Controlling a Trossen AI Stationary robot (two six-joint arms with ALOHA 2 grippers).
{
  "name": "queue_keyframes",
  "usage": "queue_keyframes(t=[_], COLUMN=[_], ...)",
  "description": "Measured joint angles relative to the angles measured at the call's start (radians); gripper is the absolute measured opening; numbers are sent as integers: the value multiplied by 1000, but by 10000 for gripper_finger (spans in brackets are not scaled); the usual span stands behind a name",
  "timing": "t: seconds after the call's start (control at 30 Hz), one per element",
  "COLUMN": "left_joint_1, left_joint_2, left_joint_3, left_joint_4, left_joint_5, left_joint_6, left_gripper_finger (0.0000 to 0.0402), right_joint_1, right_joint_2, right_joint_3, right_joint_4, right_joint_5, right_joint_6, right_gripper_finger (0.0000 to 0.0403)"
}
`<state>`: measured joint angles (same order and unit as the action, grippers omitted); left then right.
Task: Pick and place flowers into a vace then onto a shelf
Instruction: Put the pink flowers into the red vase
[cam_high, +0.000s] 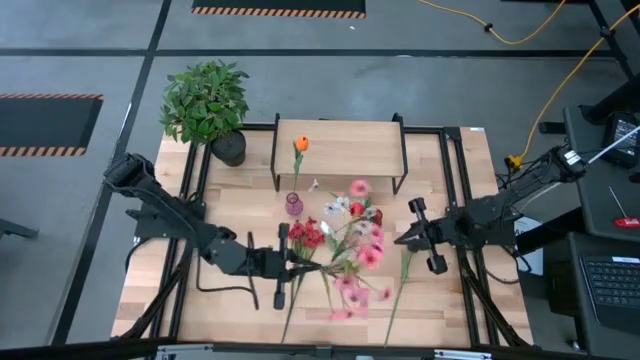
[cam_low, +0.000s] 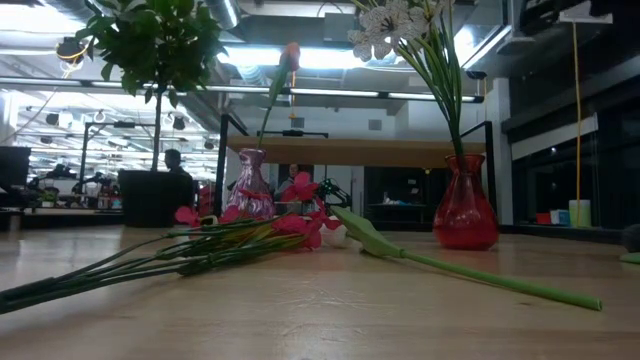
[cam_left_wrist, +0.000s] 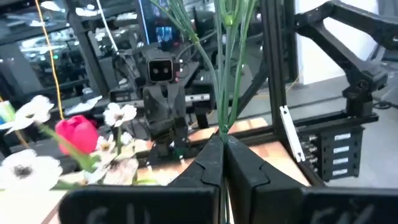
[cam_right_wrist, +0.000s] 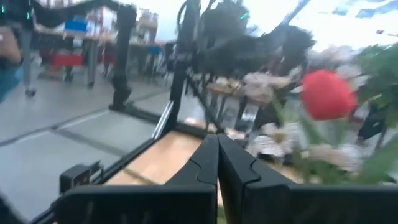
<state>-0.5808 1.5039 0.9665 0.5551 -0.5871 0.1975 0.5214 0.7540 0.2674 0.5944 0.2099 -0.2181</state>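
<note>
At the upper left of the high view a bushy potted plant (cam_high: 207, 103) with glossy green leaves stands in a dark pot at the corner of the pale, planked wooden table (cam_high: 160, 290). Lower left, the dark jointed left arm reaches toward the centre, and the left gripper (cam_high: 291, 262) is clenched on a bundle of thin green stems; the left wrist view shows its fingers (cam_left_wrist: 211, 163) pressed together with the stems rising from between them. The flowers (cam_high: 345, 245) overlap in the high view at the middle of the frame, red, pink and white blooms fanned out, stems trailing toward the bottom edge. Just above them sits a small purplish glass vase (cam_high: 294, 204) holding an orange flower (cam_high: 301, 144). Behind it the shelf (cam_high: 338, 147), a flat light-wood rectangle on thin black legs, fills the upper centre. A red glass vase (cam_low: 464, 214) with white blooms shows in the low view. Right of the flowers, the right gripper (cam_high: 402, 239) is closed, holding nothing, just beside the blooms.
</note>
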Motion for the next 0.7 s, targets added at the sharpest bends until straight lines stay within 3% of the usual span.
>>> queue_keyframes(t=[0.2,0.43,0.6,0.7], left_joint_1=[31,35,32,32], left_joint_2=[55,55,55,55], left_joint_3=[0,0,0,0], left_joint_4=[122,130,127,128], left_joint_5=[116,118,127,151], left_joint_6=[59,3,2,8], left_gripper_finger=[2,2,2,2], right_joint_1=[39,87,107,107], right_joint_2=[189,404,513,561], right_joint_3=[151,321,443,501], right_joint_4=[-98,-100,-113,-114], right_joint_5=[88,119,270,299], right_joint_6=[34,1,-6,-8], right_gripper_finger=[2,4,4,4])
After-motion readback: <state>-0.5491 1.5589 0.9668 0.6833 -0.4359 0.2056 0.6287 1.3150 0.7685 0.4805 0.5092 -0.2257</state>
